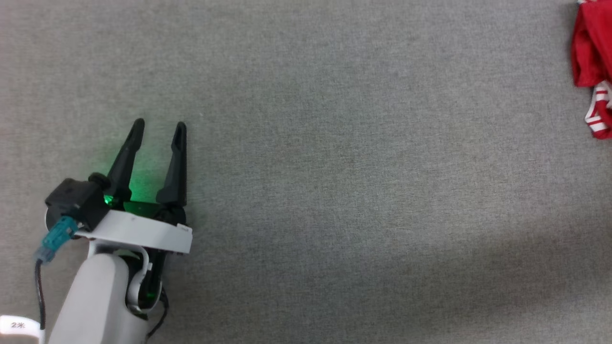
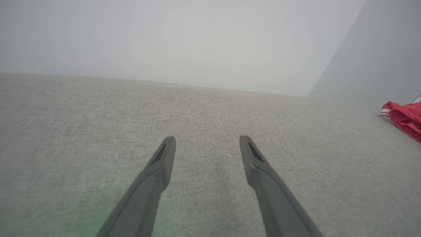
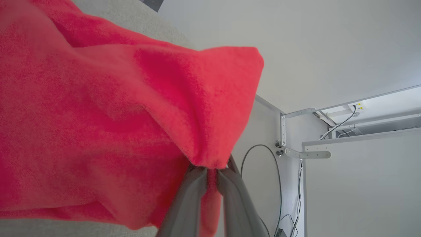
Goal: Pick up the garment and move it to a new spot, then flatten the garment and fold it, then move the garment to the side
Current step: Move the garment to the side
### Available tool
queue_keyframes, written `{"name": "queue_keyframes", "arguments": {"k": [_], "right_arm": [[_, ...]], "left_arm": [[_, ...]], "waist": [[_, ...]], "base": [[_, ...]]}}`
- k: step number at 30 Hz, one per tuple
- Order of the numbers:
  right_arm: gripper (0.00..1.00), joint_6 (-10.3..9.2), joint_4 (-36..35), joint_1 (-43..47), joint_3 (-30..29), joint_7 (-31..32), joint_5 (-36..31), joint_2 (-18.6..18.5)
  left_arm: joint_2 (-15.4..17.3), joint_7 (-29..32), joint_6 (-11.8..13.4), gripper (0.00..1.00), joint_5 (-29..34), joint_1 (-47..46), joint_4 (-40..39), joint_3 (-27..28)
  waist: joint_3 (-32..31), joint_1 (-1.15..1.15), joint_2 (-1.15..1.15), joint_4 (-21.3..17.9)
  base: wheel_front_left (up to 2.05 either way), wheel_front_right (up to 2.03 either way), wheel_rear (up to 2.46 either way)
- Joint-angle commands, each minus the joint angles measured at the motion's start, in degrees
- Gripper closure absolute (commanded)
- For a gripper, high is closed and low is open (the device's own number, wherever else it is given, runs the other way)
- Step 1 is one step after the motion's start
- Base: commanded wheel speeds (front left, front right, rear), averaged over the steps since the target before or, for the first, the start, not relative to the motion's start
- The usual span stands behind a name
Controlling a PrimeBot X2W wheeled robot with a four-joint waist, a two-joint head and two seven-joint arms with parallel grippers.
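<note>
The garment [image 1: 593, 52], red with red-striped white trim, hangs at the far right edge of the head view, mostly cut off. Up close in the right wrist view its red cloth [image 3: 108, 125] drapes over my right gripper [image 3: 212, 171], whose two fingers are shut on a fold of it. The left wrist view catches a corner of the garment [image 2: 406, 118] on the grey surface at the right. My left gripper [image 1: 160, 125] rests low over the grey cloth surface at the lower left, jaws open and empty; its fingers [image 2: 162, 158] spread wide in its own view.
A grey fabric surface [image 1: 334, 167] covers the work area. White walls [image 2: 197, 39] meet in a corner behind it. In the right wrist view a white panel with metal brackets [image 3: 306, 153] and dangling cables [image 3: 279, 184] stands nearby.
</note>
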Motion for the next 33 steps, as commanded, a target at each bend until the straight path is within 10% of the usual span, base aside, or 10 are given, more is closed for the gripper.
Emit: {"name": "queue_keyframes", "arguments": {"k": [1, 18, 23, 26, 33], "right_arm": [[1.0, -0.09, 1.0, -0.9, 0.4, -0.5, -0.7, 0.5], [1.0, -0.08, 12.1, -3.4, 0.7, -4.3, -2.2, 3.9], [0.68, -0.09, 15.5, -4.1, -0.3, -5.5, -2.8, 5.5], [0.27, -0.08, 17.3, -4.3, -0.8, -6.3, -3.4, 6.4], [0.0, -0.09, 20.0, -5.6, -1.8, -8.7, -5.1, 8.3]], "left_arm": [[0.2, -0.2, -0.1, 0.0, 0.3, -0.7, -0.1, -0.1], [0.8, -0.2, -0.1, 0.0, -0.4, -2.8, 0.6, -1.7], [0.7, -0.2, -0.1, 0.0, -0.3, -2.9, 0.7, -1.7], [0.5, -0.2, -0.1, 0.0, -0.4, -2.8, 0.7, -1.6], [0.2, -0.2, -0.1, 0.0, -0.4, -1.5, 1.1, -1.0]], "waist": [[1.1, 0.0, 0.0, -0.6], [2.7, 0.0, 0.0, 1.2], [2.6, 0.0, 0.0, 1.8], [2.1, 0.0, 0.0, 2.0], [-0.3, 0.0, 0.0, 2.0]], "base": [[0.0, 0.0, 0.0], [0.0, 0.0, 0.0], [0.0, 0.0, 0.0], [0.0, 0.0, 0.0], [0.0, 0.0, 0.0]]}}
